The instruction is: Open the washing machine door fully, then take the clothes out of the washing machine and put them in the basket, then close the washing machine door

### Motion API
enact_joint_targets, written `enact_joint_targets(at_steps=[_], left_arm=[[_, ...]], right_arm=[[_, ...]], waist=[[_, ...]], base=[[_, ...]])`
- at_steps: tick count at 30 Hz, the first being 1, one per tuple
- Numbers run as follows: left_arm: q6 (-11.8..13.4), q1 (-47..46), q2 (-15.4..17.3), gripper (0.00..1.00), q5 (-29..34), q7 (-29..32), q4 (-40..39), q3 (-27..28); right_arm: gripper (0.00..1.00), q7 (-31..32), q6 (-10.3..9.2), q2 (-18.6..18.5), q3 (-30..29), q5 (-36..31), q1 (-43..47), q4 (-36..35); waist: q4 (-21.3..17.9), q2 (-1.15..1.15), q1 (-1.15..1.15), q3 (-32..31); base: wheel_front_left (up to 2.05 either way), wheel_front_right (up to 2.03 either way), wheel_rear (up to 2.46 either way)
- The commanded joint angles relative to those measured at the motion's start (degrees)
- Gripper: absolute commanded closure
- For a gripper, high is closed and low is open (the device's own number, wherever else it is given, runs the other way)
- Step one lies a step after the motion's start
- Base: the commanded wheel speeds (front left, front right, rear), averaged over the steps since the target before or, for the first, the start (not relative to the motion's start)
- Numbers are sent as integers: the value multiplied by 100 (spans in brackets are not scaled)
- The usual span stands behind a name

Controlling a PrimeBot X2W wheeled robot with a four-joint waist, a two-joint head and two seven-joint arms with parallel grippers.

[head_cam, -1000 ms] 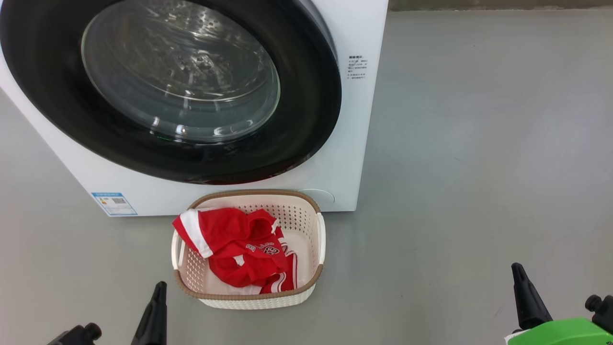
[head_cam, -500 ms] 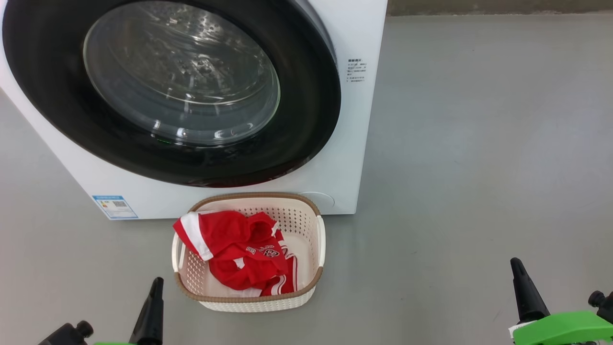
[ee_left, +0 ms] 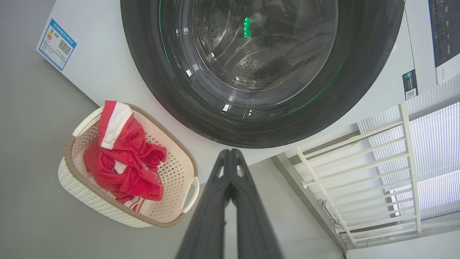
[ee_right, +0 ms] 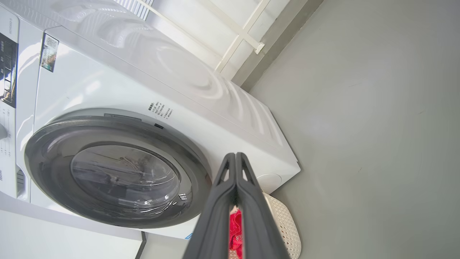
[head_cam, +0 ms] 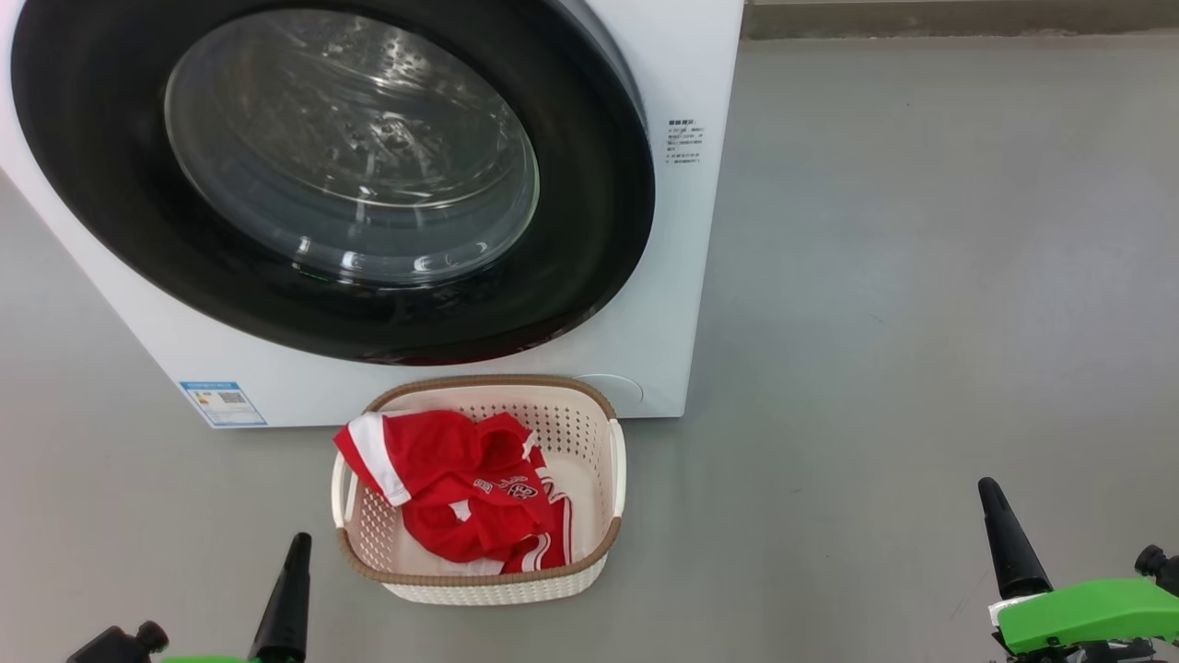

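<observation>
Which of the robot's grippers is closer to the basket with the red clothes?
Left. The left gripper sits just off the basket's near left corner; the right gripper is much farther away, out to the basket's right.

Left hand (head_cam: 298, 545), right hand (head_cam: 988, 490): closed, empty

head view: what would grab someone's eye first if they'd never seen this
The big round black washing machine door with its glass window, shut against the white washing machine, dominates the upper left. Just below it, bright red clothes lie bunched in a cream basket on the grey floor. The left gripper and right gripper sit shut near the bottom corners, holding nothing.
</observation>
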Motion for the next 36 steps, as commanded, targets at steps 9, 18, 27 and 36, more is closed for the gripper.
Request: enact_joint_targets(at_steps=[9,18,27,36], left_arm=[[-27,-285,67,100,-675,185,-145,207],[-30,-324,65,100,-1233,338,-148,257],[-33,-363,62,100,-1792,492,-152,308],[-36,-402,60,100,-2351,646,-155,360]], right_arm=[[100,179,-4,-89,45,651,-348,-155],[100,331,-4,-90,44,1168,-433,-160],[100,484,-4,-90,43,1686,-518,-164],[100,638,-5,-91,41,2204,-604,-169]], waist=[[-3,0,0,-40],[-5,0,0,-78],[-8,0,0,-115],[-11,0,0,-153]], base=[[0,0,0],[0,0,0],[0,0,0],[0,0,0]])
